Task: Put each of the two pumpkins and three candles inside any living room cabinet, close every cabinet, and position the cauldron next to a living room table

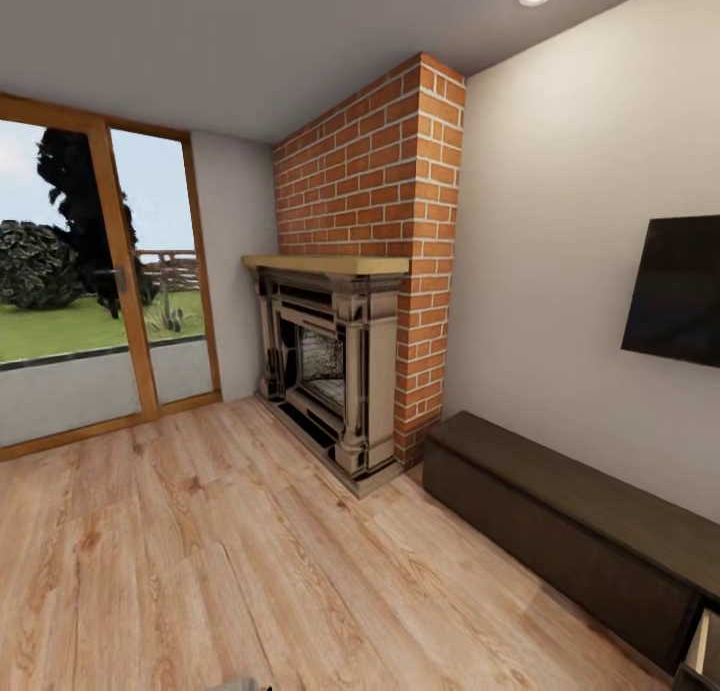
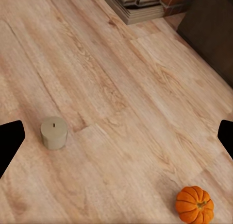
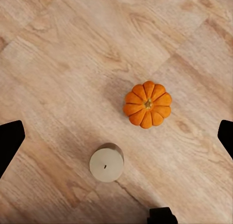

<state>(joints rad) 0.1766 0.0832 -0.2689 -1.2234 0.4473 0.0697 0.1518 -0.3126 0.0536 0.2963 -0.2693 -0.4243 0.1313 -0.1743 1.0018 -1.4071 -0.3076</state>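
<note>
In the left wrist view, a beige-grey candle (image 2: 53, 132) stands upright on the wood floor and an orange pumpkin (image 2: 194, 204) sits some way off from it. My left gripper (image 2: 116, 139) hangs open above the floor, holding nothing. The right wrist view looks straight down on a pumpkin (image 3: 147, 104) with a candle (image 3: 107, 163) close beside it; my right gripper (image 3: 116, 139) is open above them, well clear of both. The long dark-brown cabinet (image 1: 570, 531) runs along the right wall, with a pale drawer interior (image 1: 705, 646) showing at its near end. The cauldron and table are out of view.
A beige stone fireplace (image 1: 335, 371) stands against a brick chimney (image 1: 385, 171). A glass door (image 1: 100, 281) is at the left and a dark TV (image 1: 675, 291) hangs above the cabinet. Wood floor (image 1: 220, 561) stretches between them. A dark shape (image 3: 161, 215) sits near the candle.
</note>
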